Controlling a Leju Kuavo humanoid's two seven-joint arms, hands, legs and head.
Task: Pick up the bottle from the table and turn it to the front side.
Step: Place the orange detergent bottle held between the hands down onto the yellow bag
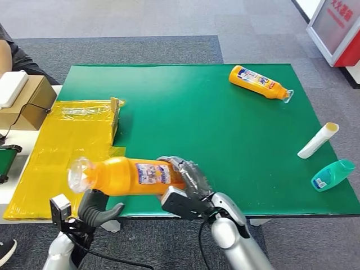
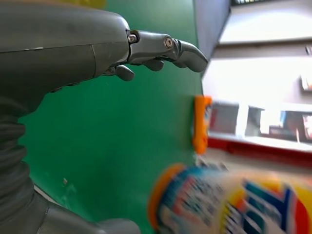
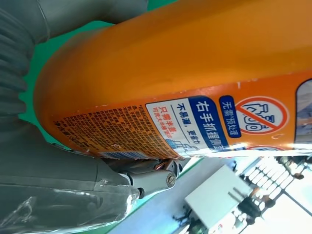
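An orange bottle with a clear cap hangs level over the front edge of the green table, its cap pointing left. My right hand grips its base end, and the printed label faces the right wrist camera. My left hand sits just below the bottle's neck with nothing in it. In the left wrist view its fingers are stretched out apart from the thumb, and the bottle is blurred close by.
A second orange bottle lies at the far right of the table. A white tube and a teal bottle lie near the right edge. A yellow flattened box adjoins the table's left; a person's arm is beyond it.
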